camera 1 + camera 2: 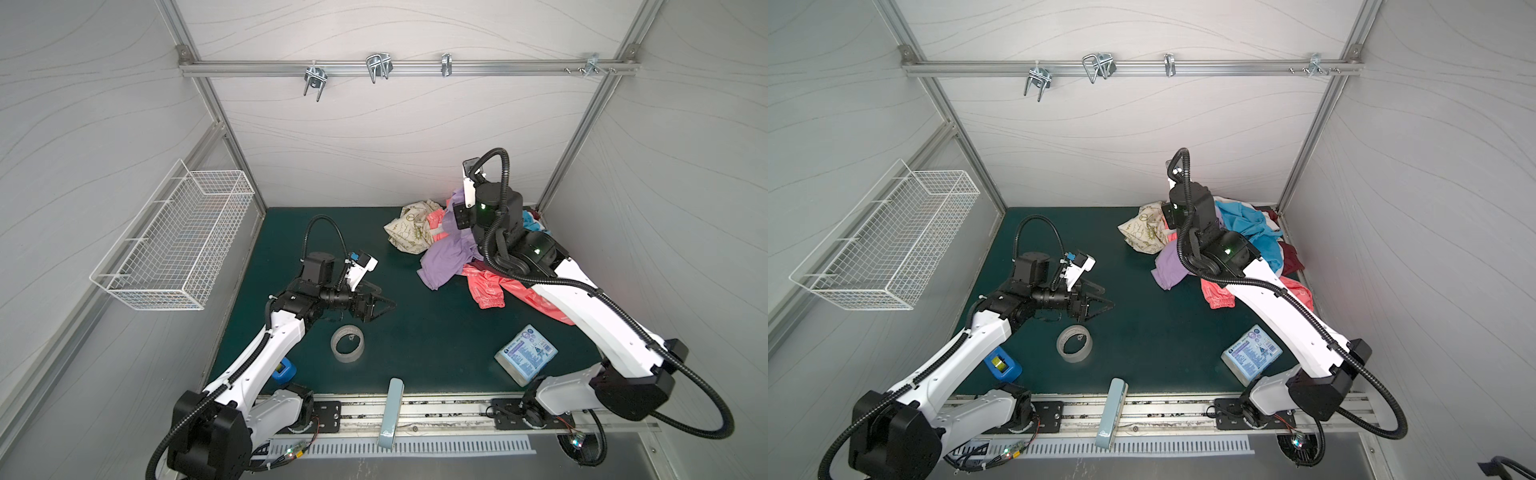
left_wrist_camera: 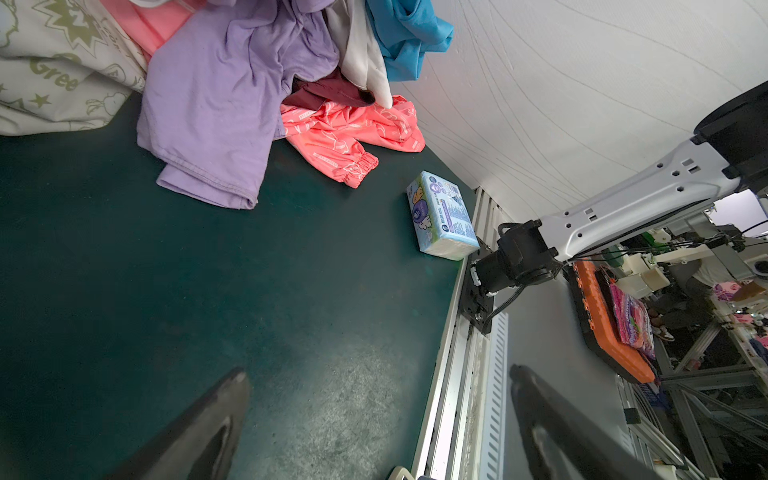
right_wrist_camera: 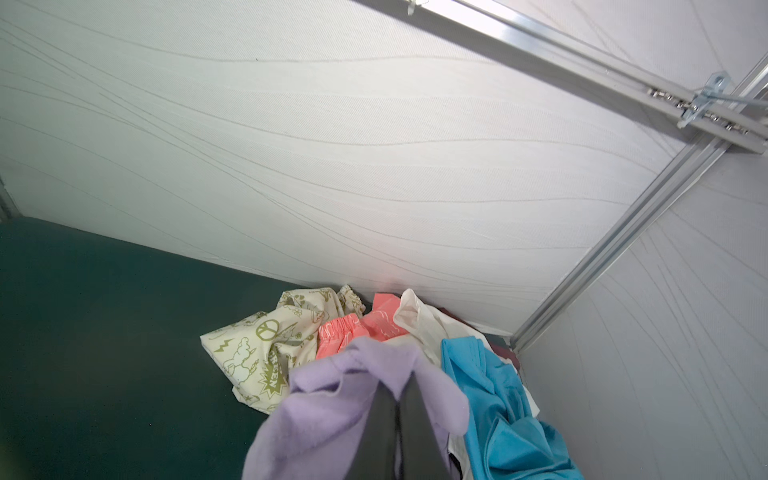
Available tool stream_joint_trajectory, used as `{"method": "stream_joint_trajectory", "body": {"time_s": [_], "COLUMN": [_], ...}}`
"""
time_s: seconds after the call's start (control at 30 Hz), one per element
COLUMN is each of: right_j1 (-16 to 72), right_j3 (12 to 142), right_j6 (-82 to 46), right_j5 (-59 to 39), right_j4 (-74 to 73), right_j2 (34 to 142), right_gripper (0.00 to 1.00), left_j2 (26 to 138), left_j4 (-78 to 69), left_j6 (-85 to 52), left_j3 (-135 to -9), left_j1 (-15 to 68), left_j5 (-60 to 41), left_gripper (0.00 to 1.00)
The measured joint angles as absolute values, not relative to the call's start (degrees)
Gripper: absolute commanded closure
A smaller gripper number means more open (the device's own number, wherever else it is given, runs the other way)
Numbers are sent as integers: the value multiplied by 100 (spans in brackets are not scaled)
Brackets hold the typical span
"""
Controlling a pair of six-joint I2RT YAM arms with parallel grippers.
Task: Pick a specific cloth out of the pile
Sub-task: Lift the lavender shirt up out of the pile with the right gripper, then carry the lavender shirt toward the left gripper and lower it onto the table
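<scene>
Right wrist view: right gripper (image 3: 400, 399) clenched on cloth (image 3: 324, 411), fabric draped on both sides of gripper.
Cloth: soft, light, limp; likely best held at the bunched fold.
Left gripper (image 2: 378, 370): released, empty.

arms (image 1: 582, 307): white shells | joints (image 1: 631, 390): black | conduit (image 1: 1187, 178): black corrugated | LEDs (image 1: 482, 205): green

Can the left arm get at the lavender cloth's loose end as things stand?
Probably yes: the left end effector is open and faces the lavender cloth across bare mat; nothing lies between them. Whether it stretches that far is unclear.
</scene>
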State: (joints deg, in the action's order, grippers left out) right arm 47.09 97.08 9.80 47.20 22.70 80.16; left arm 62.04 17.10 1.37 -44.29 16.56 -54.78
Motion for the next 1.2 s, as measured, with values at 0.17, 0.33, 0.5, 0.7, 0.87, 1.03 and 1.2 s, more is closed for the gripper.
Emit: {"method": "stream_joint_trajectory", "body": {"time_s": [0.17, 0.33, 0.5, 0.7, 0.87, 1.03, 1.2], "right_j1": [4912, 5186, 5293, 5325, 5382, 5406, 5415], "right_j3": [9939, 10224, 10575, 11010, 11389, 11690, 11751], "right_j6": [1201, 1409, 1498, 1431, 1278, 1094, 825], "right_j5": [4816, 4816, 4727, 4307, 3833, 3310, 2670], "right_j4": [2086, 1973, 1975, 2064, 2193, 2239, 2237], "right_j2": [7950, 7950, 7957, 7977, 8003, 8038, 8062], "right_gripper": [100, 100, 100, 100, 100, 100, 100], "left_j2": [6097, 6003, 5953, 5907, 5826, 5782, 5745], "left_j4": [1715, 1723, 1737, 1772, 1776, 1778, 1778], "left_j6": [141, 154, 165, 191, 200, 209, 263], "left_j3": [-4429, -4429, -4429, -4429, -4429, -4429, -4429], "left_j1": [1723, 1793, 1841, 1870, 1892, 1896, 1925], "left_j5": [-5450, -5387, -5332, -5290, -5247, -5223, -5214], "left_gripper": [1, 1, 1, 1, 1, 1, 1]}}
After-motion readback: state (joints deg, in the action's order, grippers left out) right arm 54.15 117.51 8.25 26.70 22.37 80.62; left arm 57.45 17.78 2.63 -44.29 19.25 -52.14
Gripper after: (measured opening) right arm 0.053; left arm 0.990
